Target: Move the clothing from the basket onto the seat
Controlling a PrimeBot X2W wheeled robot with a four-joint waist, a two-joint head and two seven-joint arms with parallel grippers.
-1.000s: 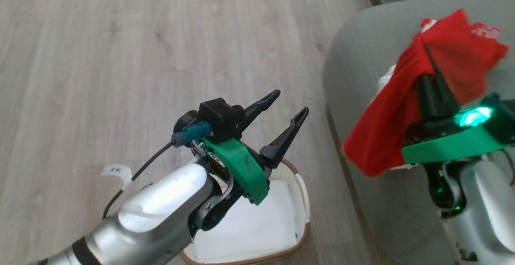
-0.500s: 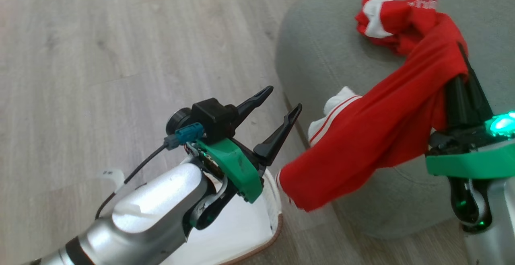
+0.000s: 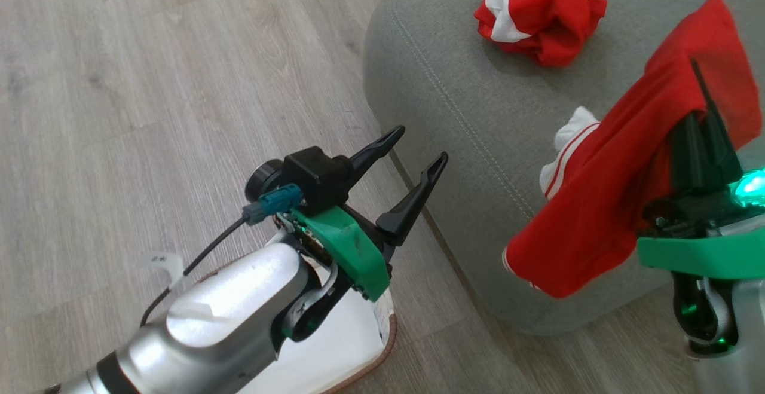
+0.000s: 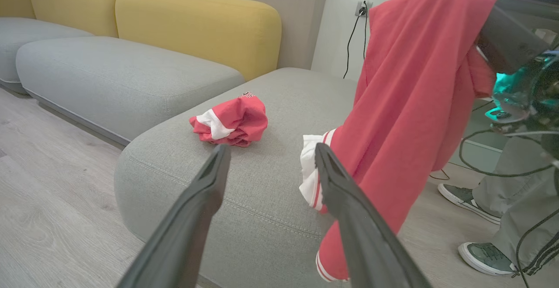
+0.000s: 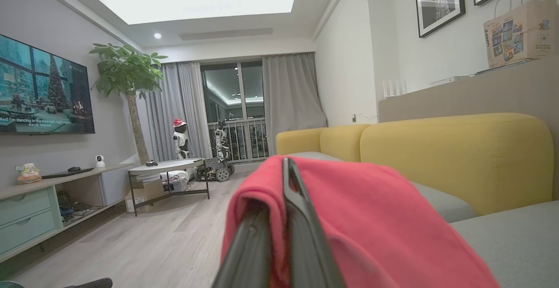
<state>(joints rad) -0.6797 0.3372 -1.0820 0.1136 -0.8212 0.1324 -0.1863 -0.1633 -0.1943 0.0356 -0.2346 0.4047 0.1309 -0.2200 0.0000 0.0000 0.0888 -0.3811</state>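
Right tool (image 3: 705,92) raised, clenching red clothing (image 3: 603,202) above seat (image 3: 454,71); left tool (image 3: 421,144) spread, empty

forearm (image 3: 230,316) – silver | wrist bracket (image 3: 349,250) – green | fingers (image 3: 412,207) long, black | cable (image 3: 209,248) black

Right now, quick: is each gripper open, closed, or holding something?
Left gripper: open, holding nothing.
Right gripper: closed on the red garment, which hangs above the seat.
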